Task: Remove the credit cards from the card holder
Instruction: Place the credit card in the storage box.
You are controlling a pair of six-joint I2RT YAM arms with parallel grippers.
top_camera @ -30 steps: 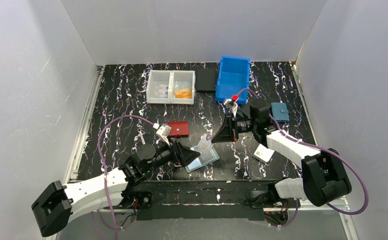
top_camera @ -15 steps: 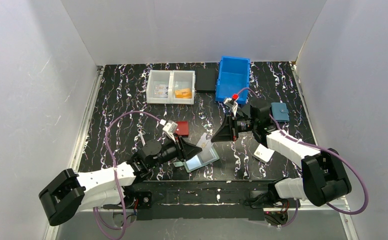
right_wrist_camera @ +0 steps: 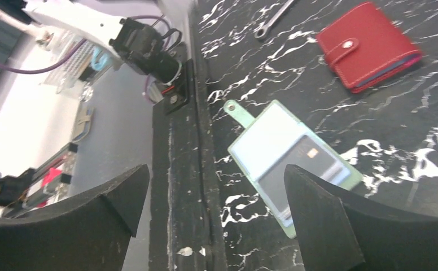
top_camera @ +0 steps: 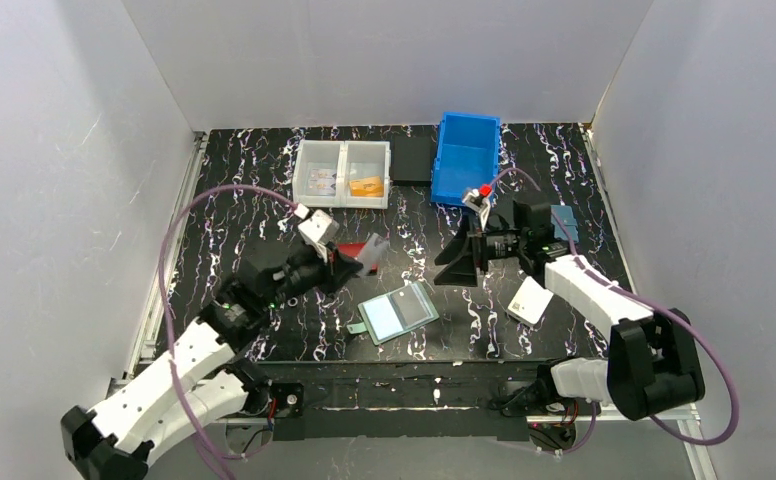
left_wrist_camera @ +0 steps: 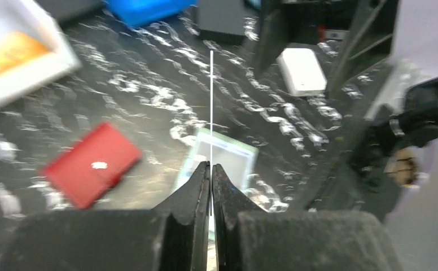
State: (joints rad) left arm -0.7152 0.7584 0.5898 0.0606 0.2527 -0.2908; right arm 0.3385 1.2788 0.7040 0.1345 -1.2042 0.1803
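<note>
Your left gripper (top_camera: 364,256) was clamped on one credit card (top_camera: 372,250); your right gripper (top_camera: 451,264) gaped, empty. One card holder (top_camera: 397,312) lay open on the counter (top_camera: 244,200), one dark card (right_wrist_camera: 306,165) inside. One white tray (top_camera: 344,146) held one orange card (top_camera: 367,185).

Top view was bright and evenly lit, sharp except for the moving left arm and its card, shadows faint. Left wrist shot was badly motion-smeared, red wallet (left_wrist_camera: 91,164) included; just the card (left_wrist_camera: 211,101) edge looked crisp. Right wrist's upper left was washed out, card holder (right_wrist_camera: 293,164) sharp.
</note>
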